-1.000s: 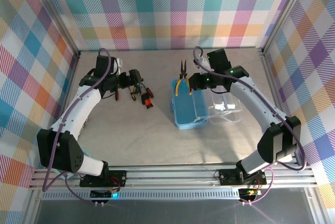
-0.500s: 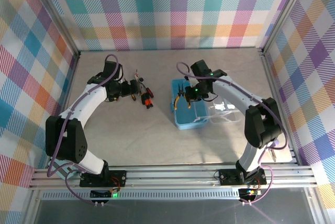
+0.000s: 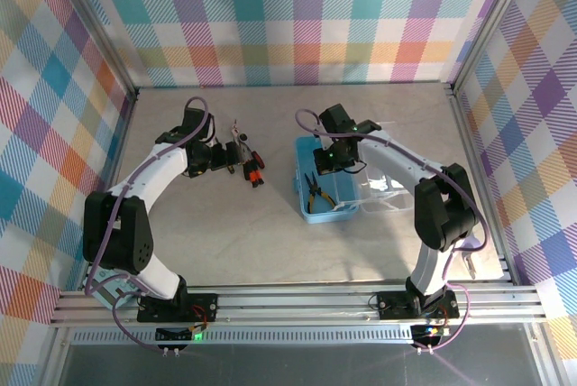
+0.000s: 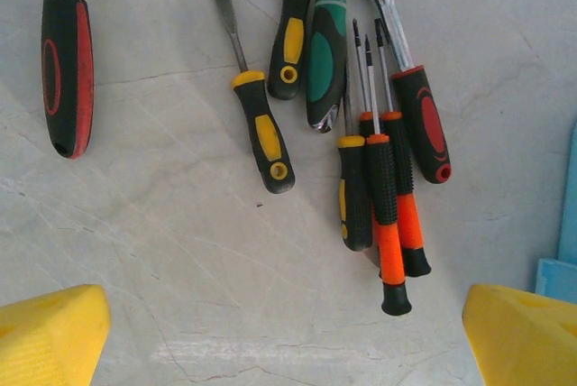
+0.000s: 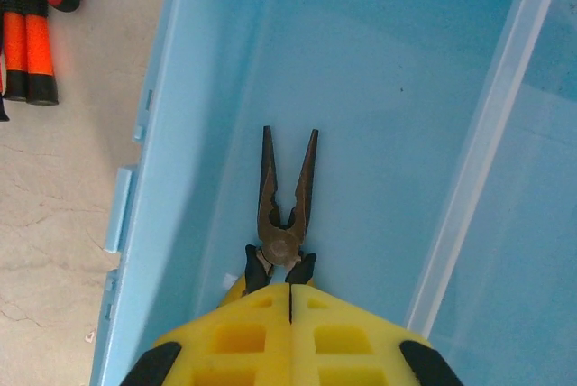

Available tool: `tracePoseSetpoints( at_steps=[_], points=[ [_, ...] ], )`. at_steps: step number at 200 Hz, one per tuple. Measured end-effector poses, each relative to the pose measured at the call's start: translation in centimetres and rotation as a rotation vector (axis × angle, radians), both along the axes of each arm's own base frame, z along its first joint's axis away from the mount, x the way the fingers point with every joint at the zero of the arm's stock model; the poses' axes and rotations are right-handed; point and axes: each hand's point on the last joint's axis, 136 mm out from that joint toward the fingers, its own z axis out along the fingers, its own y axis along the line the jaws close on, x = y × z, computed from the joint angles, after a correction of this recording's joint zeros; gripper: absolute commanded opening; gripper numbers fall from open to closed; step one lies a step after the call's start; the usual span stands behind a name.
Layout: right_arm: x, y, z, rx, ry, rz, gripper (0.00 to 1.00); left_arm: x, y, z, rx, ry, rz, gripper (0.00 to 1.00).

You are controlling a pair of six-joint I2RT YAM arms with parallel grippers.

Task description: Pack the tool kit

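**Inspector:** Condition of the tool case?

**Assistant:** Light-blue plastic, standing right of centre on the bench. Its clear lid lies open flat to the right. Inside, nearer the left wall, are the needle-nose pliers, with dark jaws slightly parted and yellow-and-black handles.

**Inspector:** And the right gripper?

**Assistant:** Above the case, fingers pressed together with only a seam between them. It is holding nothing; the pliers lie below it, and the handles run out of sight beneath.

**Inspector:** Other tools?

**Assistant:** Loose on the bench left of the case, bunched close: a ratchet with a red-and-black grip, three orange-and-black screwdrivers, three yellow-and-black handles and a green-and-black handle. One red-and-black handle lies apart.

**Inspector:** And the left gripper?

**Assistant:** Hanging over them, spread fully wide, holding nothing.
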Motion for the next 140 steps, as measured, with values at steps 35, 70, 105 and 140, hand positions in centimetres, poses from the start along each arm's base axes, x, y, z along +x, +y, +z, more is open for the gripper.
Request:
tracePoseSetpoints(
  at_steps=[35, 70, 105, 140],
  points=[
    [-0.3, 1.3, 2.1, 0.070, -0.032, 0.059, 0.72, 0.5, 1.4, -1.8, 0.094, 0.040, 0.016, 0.90],
    [-0.9, 2.2, 5.7, 0.147, -0.100, 0.110, 0.90, 2.7, 2.7, -2.9, 0.178, 0.061, 0.032, 0.78],
    [-1.0, 2.6, 6.3, 0.171, -0.115, 0.123, 0.92, 7.2, 5.4, -2.5, 0.252, 0.039, 0.077, 0.64],
    [-1.1, 2.7, 6.0, 0.174, -0.108, 0.123, 0.93, 11.6, 8.9, -3.2, 0.321, 0.036, 0.146, 0.61]
  ],
)
